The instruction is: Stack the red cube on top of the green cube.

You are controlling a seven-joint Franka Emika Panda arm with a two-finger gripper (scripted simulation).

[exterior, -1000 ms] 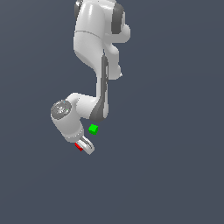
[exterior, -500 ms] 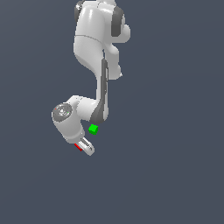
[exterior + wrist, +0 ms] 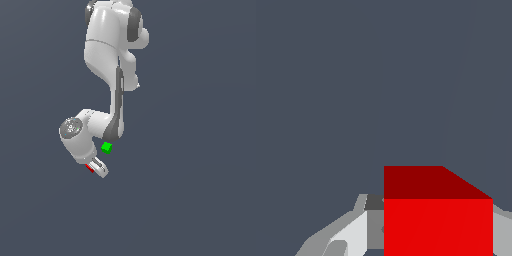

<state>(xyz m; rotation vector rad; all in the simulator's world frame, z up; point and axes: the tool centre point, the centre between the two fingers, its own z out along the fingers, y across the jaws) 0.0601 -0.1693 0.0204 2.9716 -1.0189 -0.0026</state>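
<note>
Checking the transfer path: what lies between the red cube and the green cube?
Part of the gripper between the red cube and green cube, in the exterior view.

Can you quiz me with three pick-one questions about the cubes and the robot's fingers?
1. Where is the red cube?
A. between the fingers
B. on the green cube
C. far from the arm

2. How many cubes show in the exterior view?
A. one
B. two
C. four

3. The green cube is
A. held
B. stacked
C. bare on top

Answers: 1 A, the wrist view shows the fingers flanking it. 2 B, one red, one green. 3 C, nothing sits on it.
</note>
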